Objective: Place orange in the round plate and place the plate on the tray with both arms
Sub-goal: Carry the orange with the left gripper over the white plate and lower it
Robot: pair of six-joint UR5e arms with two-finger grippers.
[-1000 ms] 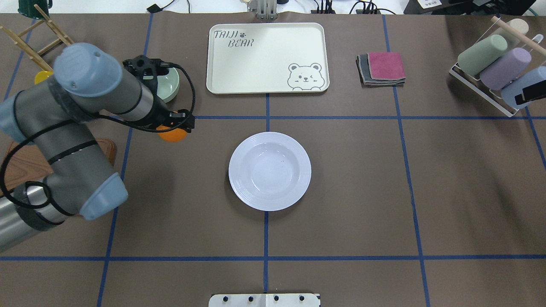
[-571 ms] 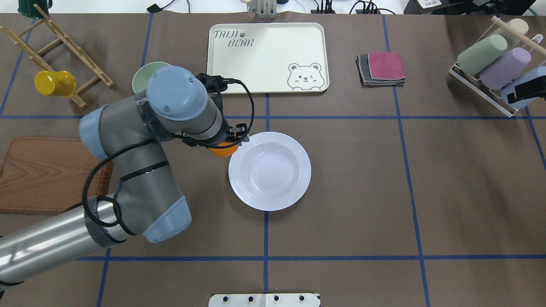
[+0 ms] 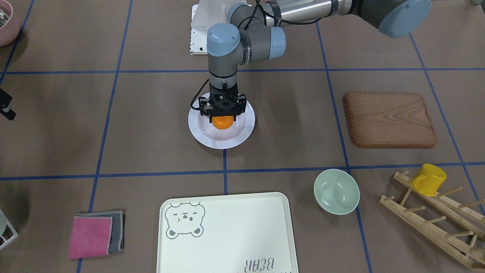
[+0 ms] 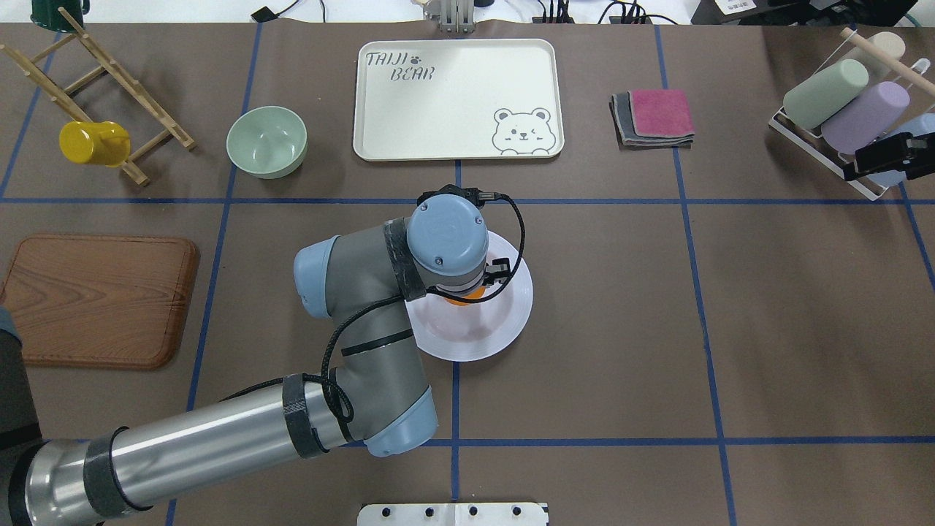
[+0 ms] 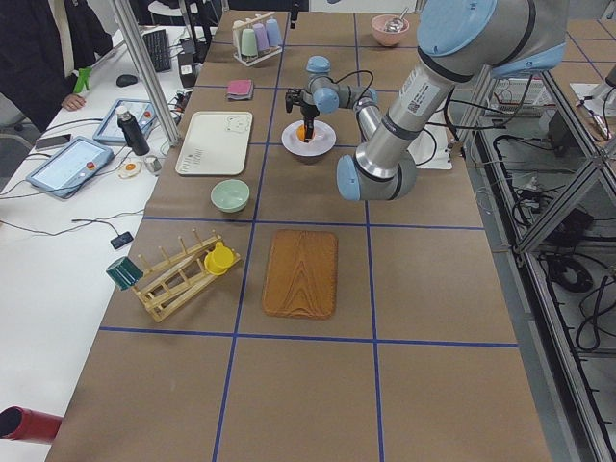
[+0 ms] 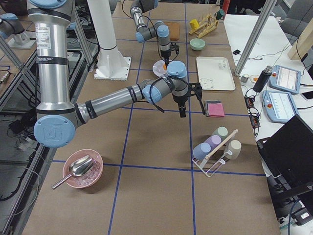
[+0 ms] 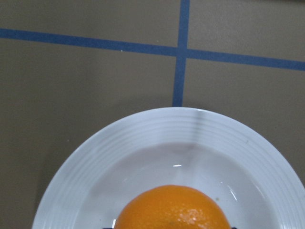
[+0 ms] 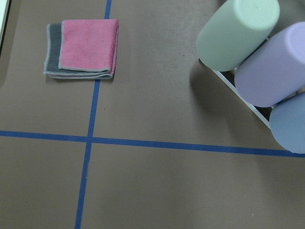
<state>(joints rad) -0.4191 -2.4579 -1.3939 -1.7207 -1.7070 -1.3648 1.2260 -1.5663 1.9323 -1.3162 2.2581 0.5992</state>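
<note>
While the left gripper [image 3: 222, 114] is clamping the orange [image 3: 222, 123] between its two fingers, it is hanging straight down over the shallow well of the round plate [image 3: 245, 129], near the middle of the table [image 4: 657, 329]. Whether the fruit is already touching the white surface is not clear from any view. The right gripper [image 4: 882, 162] is hovering well away at the table's right end, beside a rack of pastel cups [image 4: 847, 102]. Its claw is apart.

As a judgement, the first half of the task is nearly finishing: the orange is over the plate but is not yet being released. Everything after that is remaining (letting go, then both arms carrying the plate). The tray [image 4: 453, 95] is lying on the far side of the table from the robot, apart from the plate, with a blue tape line [image 4: 584, 201] between them.

The orange is round and is showing no clear long axis. The plate is lying flat, well upward. The tray's long side is running across the table, its lettering reading upright from the robot's side.
</note>
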